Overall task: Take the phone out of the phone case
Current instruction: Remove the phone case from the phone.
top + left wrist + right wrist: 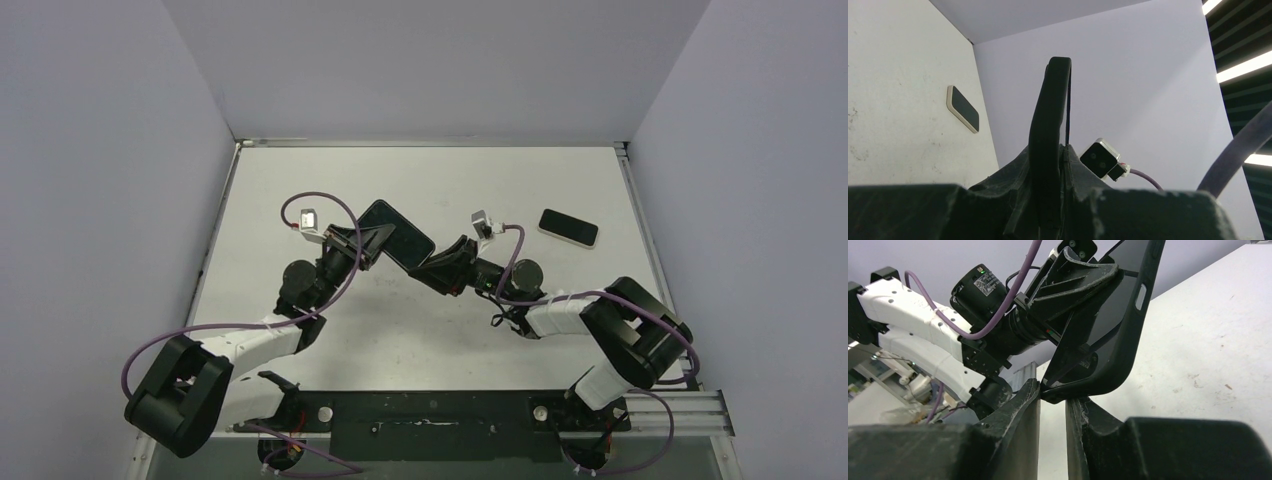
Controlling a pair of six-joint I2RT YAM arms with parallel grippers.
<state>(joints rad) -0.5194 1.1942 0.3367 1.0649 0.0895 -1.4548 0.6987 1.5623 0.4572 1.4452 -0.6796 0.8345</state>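
The left gripper (375,240) is pinching the phone case (1128,350) up high, no phone inside. The right gripper (1053,397), fingers narrow, is touching its corner.

The phone case (400,232) is held clear of the table (300,190), over its middle. The left gripper (365,240) is set against the case's left side, and the right gripper (440,265) at its near right corner. A phone (568,227) lies flat on the table, well apart to the right of the case.
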